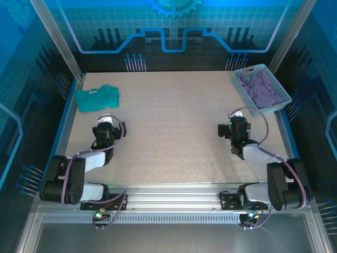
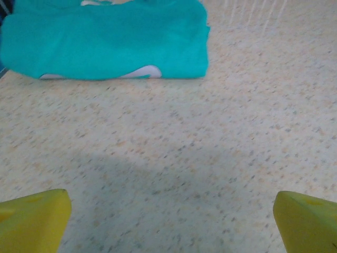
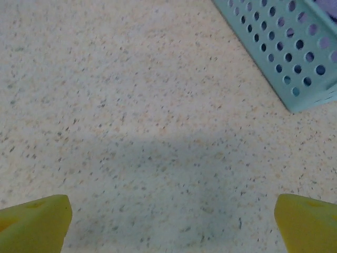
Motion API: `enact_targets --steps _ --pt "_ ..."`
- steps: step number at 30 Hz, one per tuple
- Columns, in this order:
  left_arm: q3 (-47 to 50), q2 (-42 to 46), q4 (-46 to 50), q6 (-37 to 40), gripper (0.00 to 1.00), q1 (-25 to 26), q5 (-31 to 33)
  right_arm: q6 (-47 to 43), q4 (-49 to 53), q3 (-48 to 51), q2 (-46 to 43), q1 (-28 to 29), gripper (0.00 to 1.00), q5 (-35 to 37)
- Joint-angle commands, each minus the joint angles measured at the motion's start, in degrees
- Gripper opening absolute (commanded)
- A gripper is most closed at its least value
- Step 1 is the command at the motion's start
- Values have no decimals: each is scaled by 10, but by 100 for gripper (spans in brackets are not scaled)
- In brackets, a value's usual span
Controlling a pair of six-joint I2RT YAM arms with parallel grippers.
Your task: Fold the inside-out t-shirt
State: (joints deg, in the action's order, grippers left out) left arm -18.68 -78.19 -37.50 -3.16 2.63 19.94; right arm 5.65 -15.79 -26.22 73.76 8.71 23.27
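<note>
Speckled tabletop point(image 1: 174, 132) lies under both claws. The left gripper point(image 2: 168, 224) hangs spread wide, empty; ahead of it the teal t-shirt point(image 2: 105, 47), apparently folded, sits near the table's far left corner. The right gripper point(image 3: 171, 224) is likewise spread and empty, near a perforated basket point(image 3: 284, 47) holding purple cloth point(image 1: 260, 84).
</note>
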Motion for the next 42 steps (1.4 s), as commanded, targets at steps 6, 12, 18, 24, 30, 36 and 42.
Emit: enact_targets --steps 6,12,18,24,30,36,42 --pt "-7 -110 -210 36 99 5 -65 -43 -274 48 53 -37 100 -116" --pt "-21 -109 -180 28 99 -3 -69 -44 -274 18 121 -45 100 -148" --pt "-25 -109 -168 25 99 -6 -73 -45 -281 19 122 -49 100 -154" --pt "-23 -109 -173 31 99 0 -64 -47 -280 19 122 -47 100 -151" --pt "-20 -111 -183 37 99 8 -54 -53 -275 16 123 -44 100 -157" --pt "-20 -112 -183 37 99 8 -54 -54 -275 16 123 -44 100 -156" --pt "-20 -111 -183 37 99 8 -54 -54 -275 15 122 -43 100 -157"
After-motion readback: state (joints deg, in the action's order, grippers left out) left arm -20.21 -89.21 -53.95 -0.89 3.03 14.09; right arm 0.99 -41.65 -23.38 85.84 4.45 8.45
